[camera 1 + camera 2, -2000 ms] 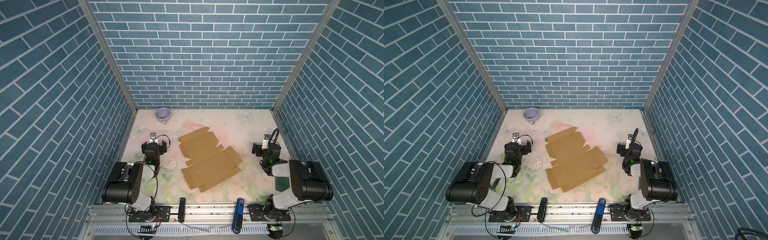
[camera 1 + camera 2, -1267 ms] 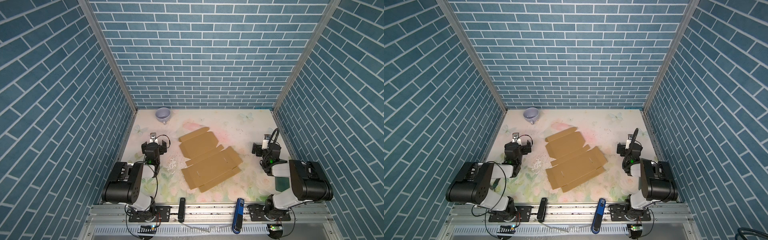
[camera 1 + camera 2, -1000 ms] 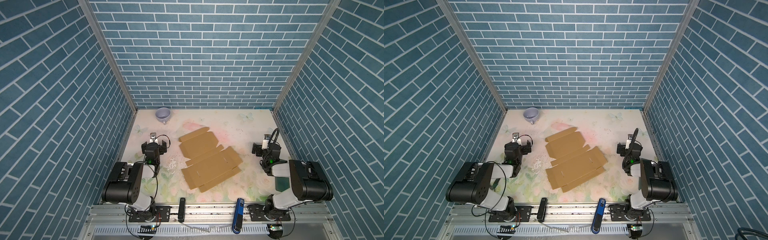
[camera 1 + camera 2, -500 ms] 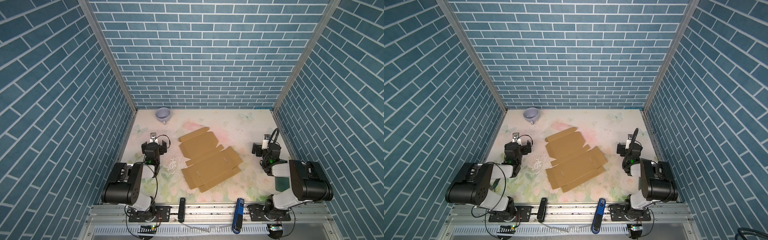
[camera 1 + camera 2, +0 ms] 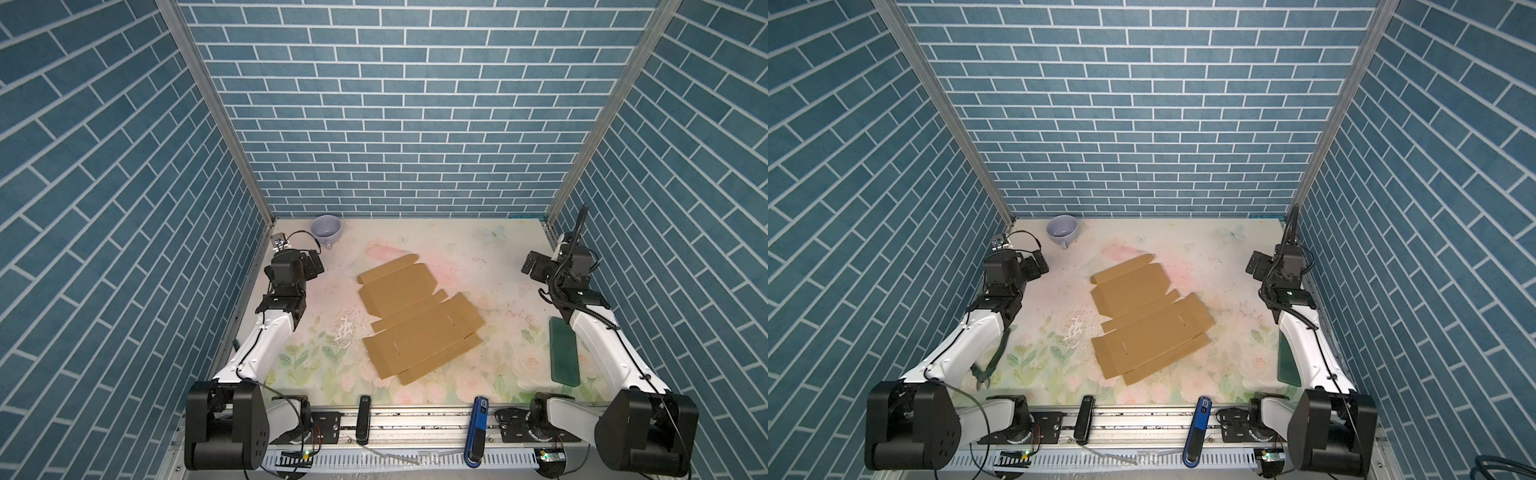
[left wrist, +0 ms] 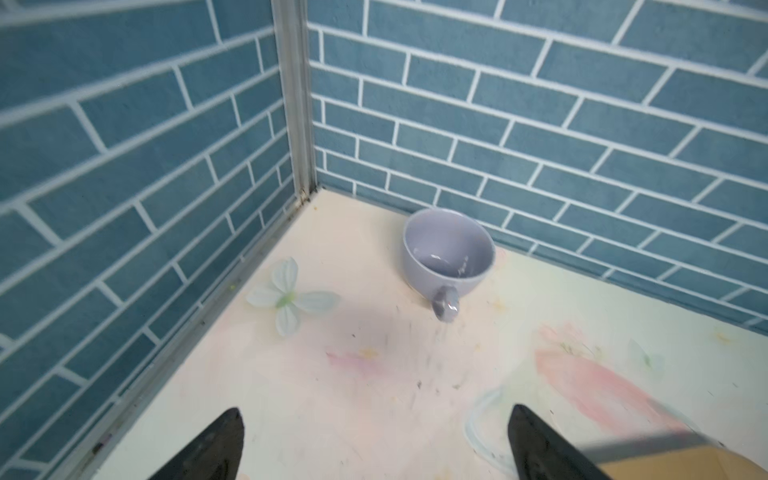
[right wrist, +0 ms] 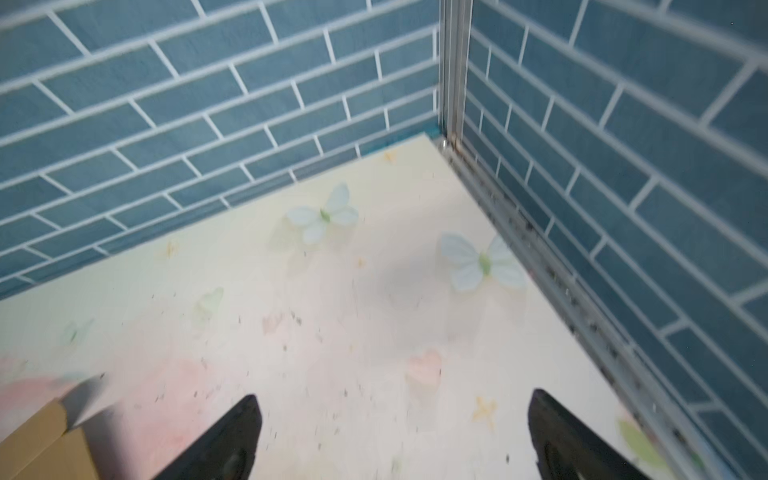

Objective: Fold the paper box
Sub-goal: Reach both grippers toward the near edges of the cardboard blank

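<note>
The paper box (image 5: 417,320) (image 5: 1148,318) lies flat and unfolded in the middle of the floral table, a tan cardboard blank with flaps and small slots. Its corners show at the edges of both wrist views (image 6: 706,463) (image 7: 45,444). My left gripper (image 5: 309,268) (image 5: 1034,264) hovers at the table's left side, well apart from the box. In the left wrist view its gripper (image 6: 376,415) is open over bare table. My right gripper (image 5: 536,268) (image 5: 1258,264) hovers at the right side. It (image 7: 392,401) is open too, with nothing between the fingers.
A lilac cup (image 5: 326,227) (image 5: 1062,229) (image 6: 446,251) stands in the far left corner. A dark green flat slab (image 5: 564,357) lies near the right arm. Green-handled pliers (image 5: 990,359) lie under the left arm. Blue brick walls close three sides.
</note>
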### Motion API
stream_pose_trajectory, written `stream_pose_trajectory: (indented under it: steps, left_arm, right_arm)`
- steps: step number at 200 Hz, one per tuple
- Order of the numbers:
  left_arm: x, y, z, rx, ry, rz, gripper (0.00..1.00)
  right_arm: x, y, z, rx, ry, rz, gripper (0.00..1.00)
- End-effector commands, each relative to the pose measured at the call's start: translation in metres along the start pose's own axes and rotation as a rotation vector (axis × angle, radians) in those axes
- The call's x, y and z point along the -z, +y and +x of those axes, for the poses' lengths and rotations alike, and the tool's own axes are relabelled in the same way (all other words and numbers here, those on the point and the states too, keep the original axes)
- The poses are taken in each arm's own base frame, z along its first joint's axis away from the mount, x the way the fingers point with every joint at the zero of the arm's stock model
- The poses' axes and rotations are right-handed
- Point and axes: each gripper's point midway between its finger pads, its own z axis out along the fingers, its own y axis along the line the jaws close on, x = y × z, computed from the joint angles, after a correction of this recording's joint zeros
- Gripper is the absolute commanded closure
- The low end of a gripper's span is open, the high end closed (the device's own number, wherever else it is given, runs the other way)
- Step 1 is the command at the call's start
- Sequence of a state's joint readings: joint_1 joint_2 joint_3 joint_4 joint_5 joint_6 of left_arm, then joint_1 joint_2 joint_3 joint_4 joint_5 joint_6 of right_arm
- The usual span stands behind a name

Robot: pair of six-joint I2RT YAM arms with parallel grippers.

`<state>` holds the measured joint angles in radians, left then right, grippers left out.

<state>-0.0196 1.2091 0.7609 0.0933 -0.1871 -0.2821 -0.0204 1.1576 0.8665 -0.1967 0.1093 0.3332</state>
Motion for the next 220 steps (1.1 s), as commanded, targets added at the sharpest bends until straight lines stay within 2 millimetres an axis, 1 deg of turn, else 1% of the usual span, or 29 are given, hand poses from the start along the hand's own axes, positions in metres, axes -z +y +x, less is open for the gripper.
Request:
stream_pose_trajectory:
  steps: [1, 38, 55, 67, 93, 123, 144, 157, 177, 220]
  left_arm:
    - [0.013, -0.008, 0.033, 0.039, 0.169, 0.050, 0.01]
    - [0.039, -0.022, 0.032, 0.015, 0.213, 0.098, 0.00]
    - [0.048, -0.029, 0.034, -0.009, 0.245, 0.115, 0.00]
    - [0.054, -0.036, 0.037, -0.020, 0.270, 0.128, 0.01]
    - [0.063, -0.055, 0.049, -0.059, 0.325, 0.164, 0.00]
    - [0.074, -0.081, 0.070, -0.131, 0.401, 0.210, 0.00]
    - [0.078, -0.096, 0.082, -0.152, 0.442, 0.237, 0.00]
    - [0.081, -0.106, 0.087, -0.168, 0.460, 0.259, 0.02]
    - [0.086, -0.122, 0.095, -0.202, 0.475, 0.288, 0.08]
    - [0.092, -0.147, 0.117, -0.270, 0.521, 0.333, 0.30]
  right_arm:
    - [0.022, -0.001, 0.058, -0.098, 0.258, 0.022, 0.01]
    - [0.065, 0.017, 0.085, -0.095, 0.315, 0.002, 0.01]
    - [0.080, 0.022, 0.098, -0.117, 0.352, -0.002, 0.02]
    - [0.090, 0.025, 0.108, -0.148, 0.382, -0.004, 0.06]
    - [0.104, 0.044, 0.132, -0.212, 0.427, -0.040, 0.18]
    - [0.108, 0.060, 0.165, -0.230, 0.491, -0.023, 0.23]
    - [0.110, 0.068, 0.184, -0.253, 0.519, -0.010, 0.26]
    - [0.111, 0.073, 0.196, -0.282, 0.535, -0.014, 0.27]
    - [0.111, 0.083, 0.214, -0.330, 0.557, -0.035, 0.29]
    - [0.111, 0.106, 0.248, -0.379, 0.587, -0.061, 0.30]
